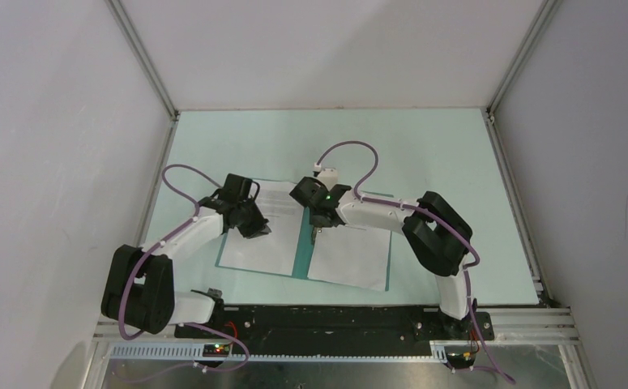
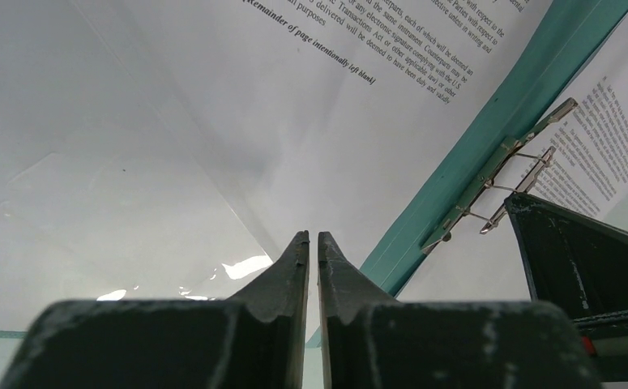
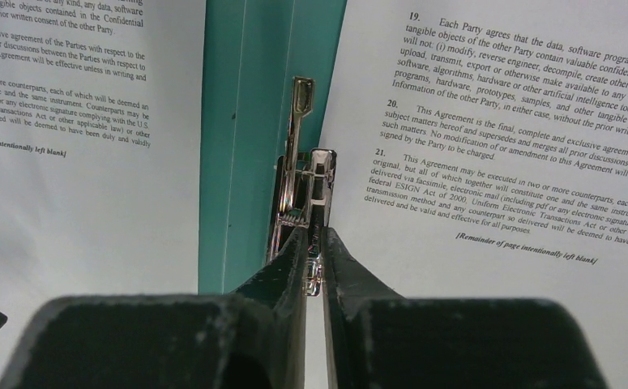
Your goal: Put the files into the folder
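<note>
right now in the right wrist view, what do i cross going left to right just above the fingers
left white printed paper sheet → bare strip of the thin teal-green card folder → small silver metal clip → right white printed paper sheet

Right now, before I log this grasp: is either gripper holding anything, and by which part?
The right gripper pinches the metal clip at its near end. The left gripper is shut on nothing visible.

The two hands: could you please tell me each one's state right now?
Left hand: closed, nothing visibly held.
Right hand: closed on the metal clip.
</note>
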Tool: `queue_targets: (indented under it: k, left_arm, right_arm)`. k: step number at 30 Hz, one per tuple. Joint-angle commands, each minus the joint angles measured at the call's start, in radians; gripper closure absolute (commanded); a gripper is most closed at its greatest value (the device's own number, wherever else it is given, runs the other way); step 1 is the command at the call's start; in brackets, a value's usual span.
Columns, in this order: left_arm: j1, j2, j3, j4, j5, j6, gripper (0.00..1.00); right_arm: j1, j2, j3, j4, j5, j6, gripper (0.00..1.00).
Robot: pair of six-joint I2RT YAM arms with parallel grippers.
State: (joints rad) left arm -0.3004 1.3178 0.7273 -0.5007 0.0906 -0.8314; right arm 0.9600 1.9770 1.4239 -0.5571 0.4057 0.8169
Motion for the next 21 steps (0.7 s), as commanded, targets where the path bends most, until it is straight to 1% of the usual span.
queue_targets:
  k: [1, 7, 14, 21]
  left_arm:
    - [0.01, -0.019, -0.006, 0.021, 0.011, -0.014, 0.88]
    - [0.011, -0.005, -0.001, 0.023, 0.011, -0.016, 0.88]
    - [0.014, 0.008, 0.008, 0.024, 0.012, -0.019, 0.88]
    - [0.016, 0.015, 0.018, 0.024, 0.015, -0.021, 0.88]
  right_arm:
    - [0.012, 0.006, 0.025, -0.033, -0.012, 0.006, 0.91]
    - [0.029, -0.021, -0.018, -0.036, -0.032, 0.026, 0.95]
    - [0.045, -0.072, -0.105, 0.007, -0.038, 0.055, 0.95]
    - [0.05, -0.104, -0.15, 0.038, -0.042, 0.065, 0.95]
